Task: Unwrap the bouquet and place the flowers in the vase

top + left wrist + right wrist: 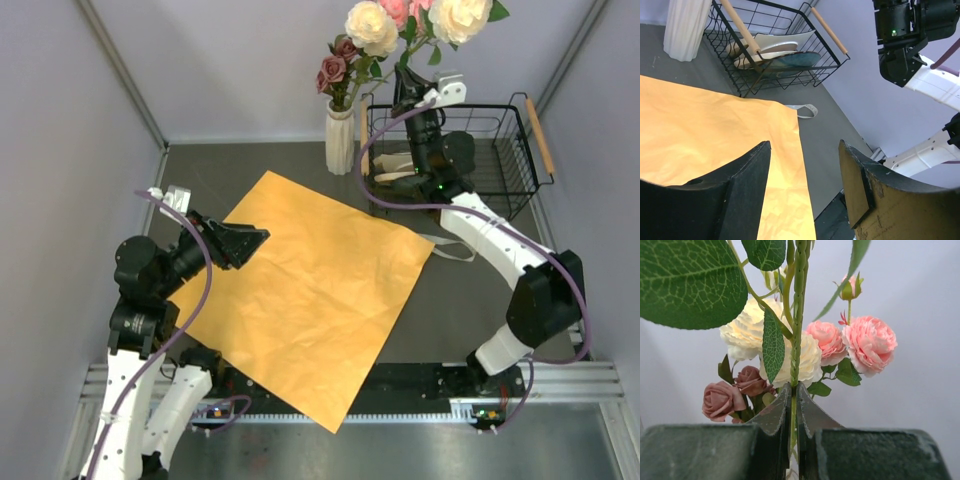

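The orange paper (310, 300) lies spread flat on the table, with the cream ribbon (452, 250) loose at its right corner. The white ribbed vase (340, 140) stands at the back and holds mauve roses (335, 68). My right gripper (404, 88) is raised just right of the vase. It is shut on a green stem (794, 405) of the flowers, with white (807, 360) and pink roses (870, 342) above the jaws. My left gripper (250, 240) hovers open over the paper's left edge (705, 130), and nothing lies between its fingers (740, 190).
A black wire basket (470, 150) with wooden handles stands at the back right and holds dishes (775, 50). In the left wrist view the ribbon (802, 109) lies by the paper's corner. The right arm (905, 40) hangs over that side. Grey walls close in left, right and behind.
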Controlling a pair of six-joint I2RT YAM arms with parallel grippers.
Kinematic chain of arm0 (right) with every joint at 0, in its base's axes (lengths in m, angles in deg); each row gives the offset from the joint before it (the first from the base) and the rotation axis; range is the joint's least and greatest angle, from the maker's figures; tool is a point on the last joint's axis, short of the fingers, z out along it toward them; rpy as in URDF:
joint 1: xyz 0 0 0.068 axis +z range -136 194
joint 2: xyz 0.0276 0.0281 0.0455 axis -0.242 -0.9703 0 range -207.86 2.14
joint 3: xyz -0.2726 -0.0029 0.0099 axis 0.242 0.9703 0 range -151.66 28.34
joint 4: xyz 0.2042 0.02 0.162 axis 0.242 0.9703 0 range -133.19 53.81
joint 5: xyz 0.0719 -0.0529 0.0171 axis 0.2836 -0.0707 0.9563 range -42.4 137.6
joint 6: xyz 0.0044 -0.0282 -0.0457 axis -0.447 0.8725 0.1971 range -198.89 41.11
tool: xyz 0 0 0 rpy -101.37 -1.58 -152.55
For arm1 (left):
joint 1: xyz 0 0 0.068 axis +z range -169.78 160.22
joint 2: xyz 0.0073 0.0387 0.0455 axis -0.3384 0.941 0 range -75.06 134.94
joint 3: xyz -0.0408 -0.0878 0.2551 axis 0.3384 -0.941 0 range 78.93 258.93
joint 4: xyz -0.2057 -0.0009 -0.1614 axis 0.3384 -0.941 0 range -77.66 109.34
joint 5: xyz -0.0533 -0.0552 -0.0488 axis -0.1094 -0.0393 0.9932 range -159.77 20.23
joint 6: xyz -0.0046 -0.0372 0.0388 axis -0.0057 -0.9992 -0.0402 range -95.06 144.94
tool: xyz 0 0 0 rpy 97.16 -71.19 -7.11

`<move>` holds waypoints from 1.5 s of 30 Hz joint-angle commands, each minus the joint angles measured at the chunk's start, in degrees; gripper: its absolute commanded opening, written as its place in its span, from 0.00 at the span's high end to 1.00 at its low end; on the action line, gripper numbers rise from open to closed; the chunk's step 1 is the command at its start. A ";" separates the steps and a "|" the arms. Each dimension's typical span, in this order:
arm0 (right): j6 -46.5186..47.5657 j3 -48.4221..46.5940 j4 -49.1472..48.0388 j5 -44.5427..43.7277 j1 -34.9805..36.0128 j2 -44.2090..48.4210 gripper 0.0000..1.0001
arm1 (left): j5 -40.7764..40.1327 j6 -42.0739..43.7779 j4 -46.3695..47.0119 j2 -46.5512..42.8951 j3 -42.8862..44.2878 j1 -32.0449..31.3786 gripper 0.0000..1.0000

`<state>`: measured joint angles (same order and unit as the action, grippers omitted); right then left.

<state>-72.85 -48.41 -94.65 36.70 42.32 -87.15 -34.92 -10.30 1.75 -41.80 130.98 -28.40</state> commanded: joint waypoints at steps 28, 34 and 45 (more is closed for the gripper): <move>-7.37 -3.93 2.24 2.55 -0.37 -1.93 1.00 | -0.13 -1.58 2.82 -0.12 -0.46 -0.08 0.38; -3.59 -7.71 4.88 1.76 -0.45 -7.11 1.00 | -0.22 -1.32 2.64 -0.03 -0.55 -0.08 0.38; -0.51 -11.40 6.90 1.31 -0.28 -16.07 1.00 | 0.13 -1.14 2.64 0.76 -0.55 -0.08 0.38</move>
<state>-75.06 -55.73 -88.32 38.06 42.32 -100.94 -34.92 -11.35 2.56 -41.49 130.55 -28.40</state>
